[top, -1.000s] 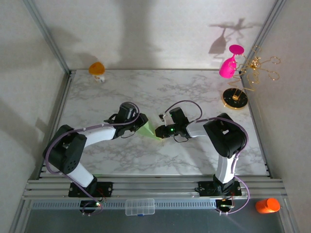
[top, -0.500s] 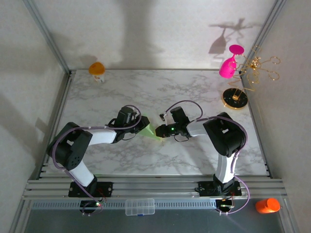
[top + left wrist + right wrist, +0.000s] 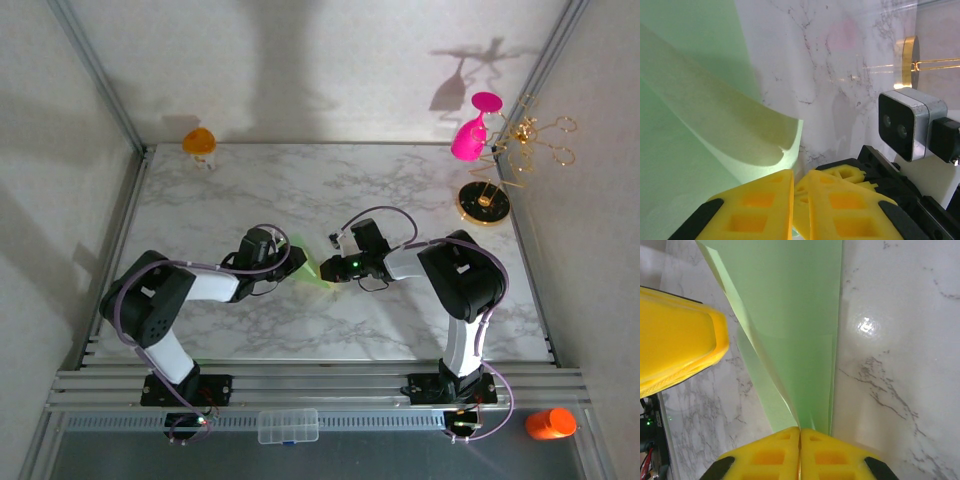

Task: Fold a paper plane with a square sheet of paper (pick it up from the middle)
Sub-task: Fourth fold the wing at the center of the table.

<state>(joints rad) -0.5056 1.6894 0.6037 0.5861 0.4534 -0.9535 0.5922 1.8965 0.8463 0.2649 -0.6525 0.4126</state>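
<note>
Since a second ago the left claw [image 3: 799, 176] has slid a little toward the near edge, and more of the pale green paper [image 3: 311, 268] shows beside it. The paper, folded to a taper, lies at the middle of the marble bench [image 3: 400, 180], between both claws. The right claw [image 3: 800, 430] is clamped on its narrow end. The left claw is closing on the opposite edge, where a flap curls up. A gold stand [image 3: 483, 203] occupies the far right corner.

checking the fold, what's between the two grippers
Pale green paper bridges the gap between left gripper and right gripper, seen in the top view; the right is shut on its tip.
</note>
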